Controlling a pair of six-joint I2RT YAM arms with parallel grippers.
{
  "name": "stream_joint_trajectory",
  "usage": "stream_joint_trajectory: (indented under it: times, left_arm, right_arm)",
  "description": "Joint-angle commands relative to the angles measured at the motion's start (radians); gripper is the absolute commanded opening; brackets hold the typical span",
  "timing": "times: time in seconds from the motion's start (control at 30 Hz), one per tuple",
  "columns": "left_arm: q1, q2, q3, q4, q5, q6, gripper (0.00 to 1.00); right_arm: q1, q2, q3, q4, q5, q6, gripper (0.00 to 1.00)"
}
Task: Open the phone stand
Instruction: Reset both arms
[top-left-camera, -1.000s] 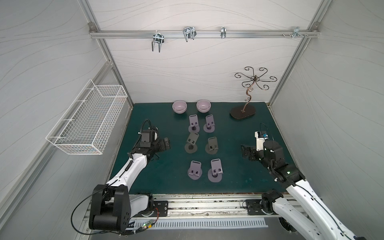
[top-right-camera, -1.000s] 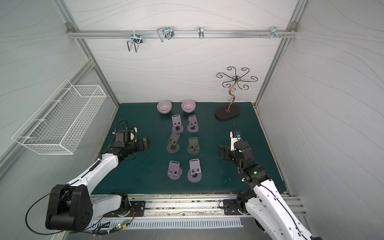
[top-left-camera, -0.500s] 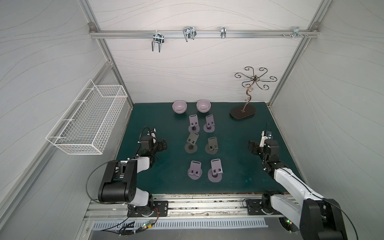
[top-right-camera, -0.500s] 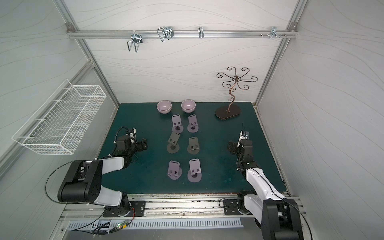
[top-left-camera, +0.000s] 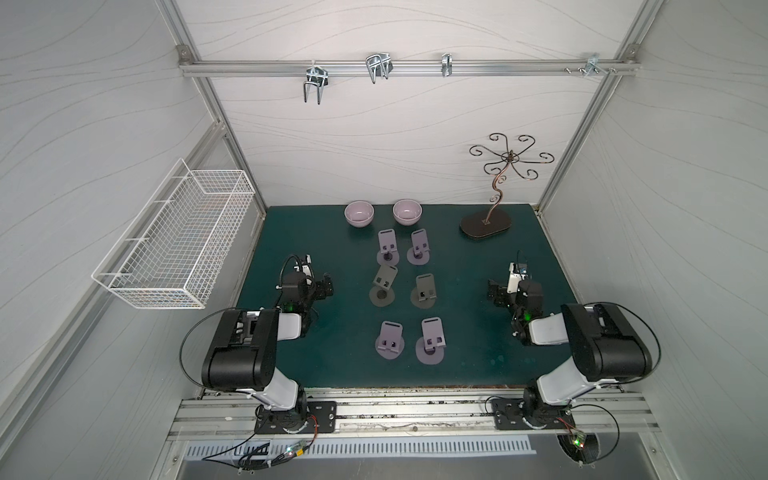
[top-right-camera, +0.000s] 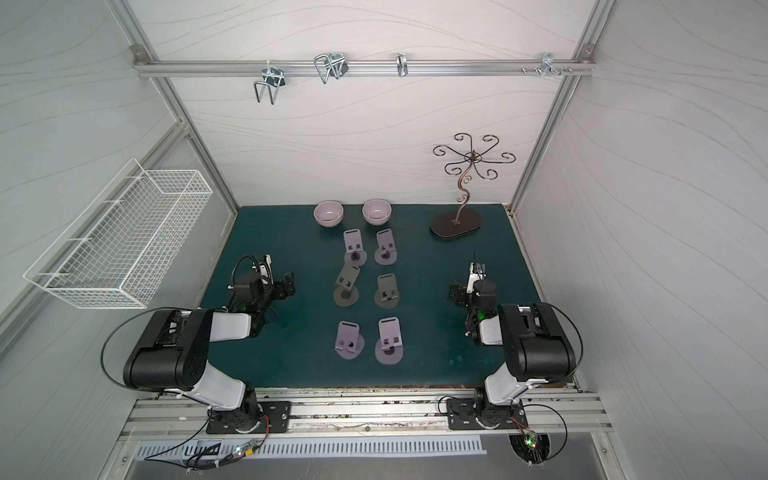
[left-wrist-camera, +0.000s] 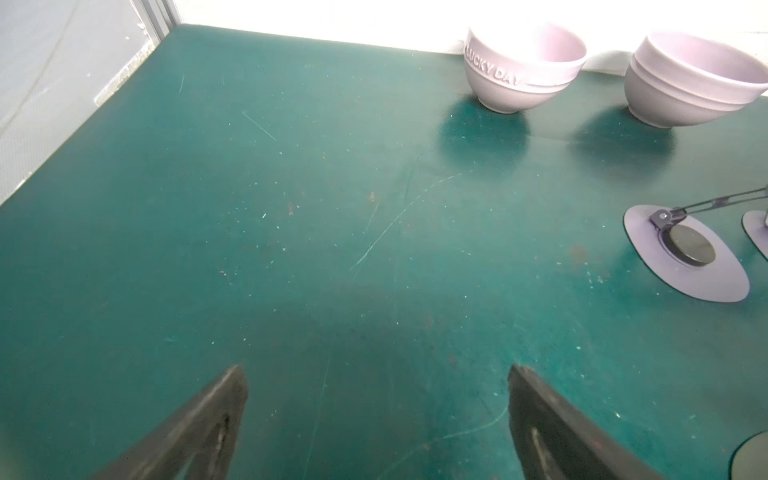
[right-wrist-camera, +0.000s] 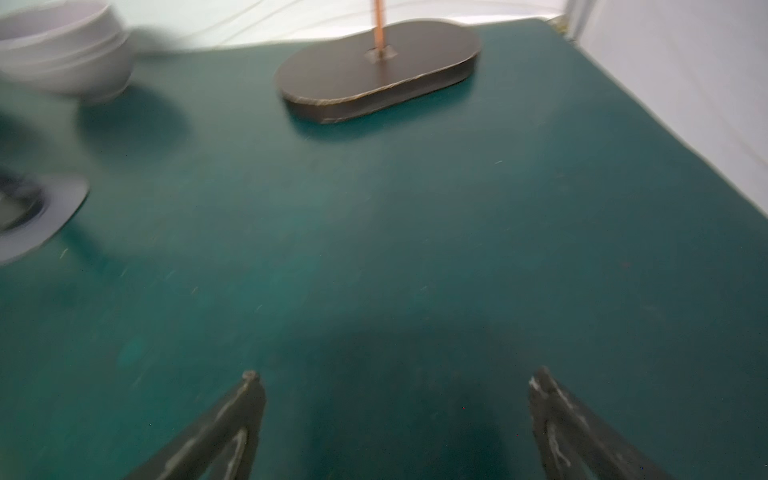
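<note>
Several phone stands sit in two columns mid-mat, each with its plate raised off a round base. Most are purple, such as the back left stand (top-left-camera: 387, 245) and the front right stand (top-left-camera: 432, 338); the middle left stand (top-left-camera: 384, 284) is dark grey and skewed. My left gripper (top-left-camera: 326, 286) (left-wrist-camera: 378, 374) rests low at the left of the mat, open and empty, well apart from the stands. My right gripper (top-left-camera: 494, 291) (right-wrist-camera: 395, 374) sits low at the right, open and empty. The left wrist view shows several stand bases (left-wrist-camera: 685, 257).
Two lilac bowls (top-left-camera: 359, 213) (top-left-camera: 407, 211) stand at the back. A dark jewellery tree with an oval base (top-left-camera: 484, 226) stands back right. A white wire basket (top-left-camera: 178, 237) hangs on the left wall. Hooks (top-left-camera: 378, 66) hang from the top rail.
Both arms have folded back, their elbows now raised near the front rail, with the grippers low over the mat at either side. Both grippers stay open. No stand has moved.
</note>
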Motion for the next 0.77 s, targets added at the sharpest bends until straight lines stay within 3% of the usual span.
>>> stream_joint_trajectory:
  times: [0.0, 0.17, 0.27, 0.73]
  left_arm:
    - [0.002, -0.004, 0.013, 0.069, -0.008, 0.017, 1.0]
    - [0.003, -0.003, 0.013, 0.07, -0.008, 0.018, 1.0]
    - [0.003, -0.003, 0.012, 0.069, -0.008, 0.017, 1.0]
    - [0.003, -0.002, 0.013, 0.07, -0.008, 0.018, 1.0]
  right_arm:
    - [0.03, -0.01, 0.069, 0.006, -0.085, -0.095, 0.99]
    - [0.041, -0.005, 0.092, -0.039, -0.067, -0.104, 0.99]
    - [0.004, 0.003, 0.136, -0.113, -0.134, -0.077, 0.99]
    - [0.012, 0.005, 0.128, -0.093, -0.111, -0.081, 0.99]
